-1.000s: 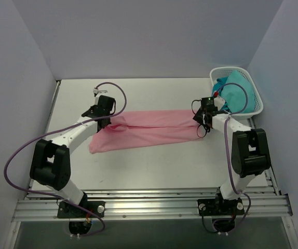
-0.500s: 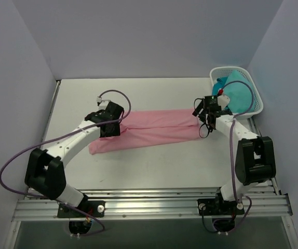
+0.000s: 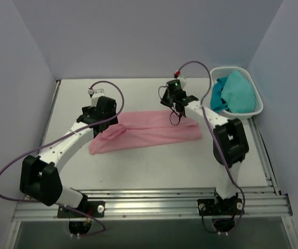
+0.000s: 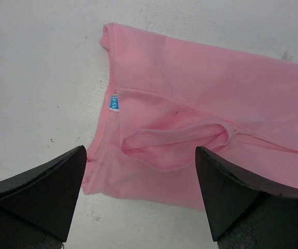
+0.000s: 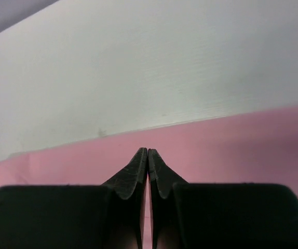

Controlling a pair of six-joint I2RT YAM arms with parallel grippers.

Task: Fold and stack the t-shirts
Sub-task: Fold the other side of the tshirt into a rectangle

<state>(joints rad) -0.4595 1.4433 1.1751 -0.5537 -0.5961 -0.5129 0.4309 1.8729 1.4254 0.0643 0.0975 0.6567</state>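
A light pink t-shirt, folded into a long band, lies flat across the middle of the table. In the left wrist view its collar end shows a small blue neck label and a loose fold. My left gripper hovers over that left end, open, with nothing between its fingers. My right gripper is over the band's far edge, right of the middle. Its jaws are shut tip to tip above the pink cloth, and they hold nothing.
A white lattice basket stands at the back right corner with teal cloth heaped in it. Bare white table lies in front of the shirt and behind it. Pale grey walls close in the left, back and right.
My left gripper opened and let go of the shirt's left end. My right arm swung left from the shirt's right end to its far edge and its jaws shut.
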